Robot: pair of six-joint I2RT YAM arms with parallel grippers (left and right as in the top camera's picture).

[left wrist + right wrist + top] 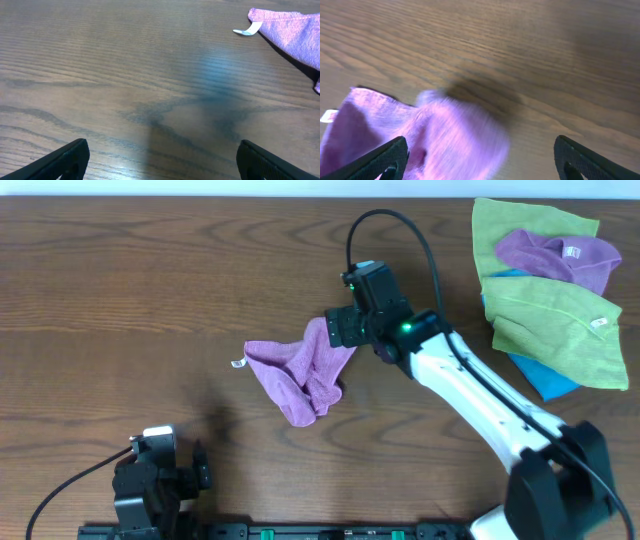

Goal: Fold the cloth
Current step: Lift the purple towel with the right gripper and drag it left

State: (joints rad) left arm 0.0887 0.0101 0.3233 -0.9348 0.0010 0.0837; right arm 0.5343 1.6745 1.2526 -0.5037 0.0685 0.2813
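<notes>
The cloth (300, 375) is lying crumpled near the middle of the counter (120, 300). It is a soft, fuzzy pinkish-purple microfibre piece, bunching into loose folds rather than spreading as a flat square. Its left part is lying flatter and tapering to a corner where a small white tag (237, 363) is sticking out onto the wood. Its right part is heaping into a rumpled ridge that is reaching up toward my right claw (335, 330).

I am holding that claw over the cloth's upper right end with its jaws standing wide apart. In the right wrist view the fabric is showing as a blurred purple mound below and between the two dark jaws, nearer the left one, and I cannot tell whether either is touching it. My left claw (162, 160) is sitting at the near left of the counter, well apart from the cloth, its jaws also spread wide over bare wood.

The counter is showing dark brown wood grain with a slight sheen. At its far right, lime-green cloths (545, 330) are lying in an overlapping pile, with a darker violet cloth (555, 255) crumpled on top and a blue cloth (545, 380) peeking out underneath. A pale strip is running along the counter's far edge.
</notes>
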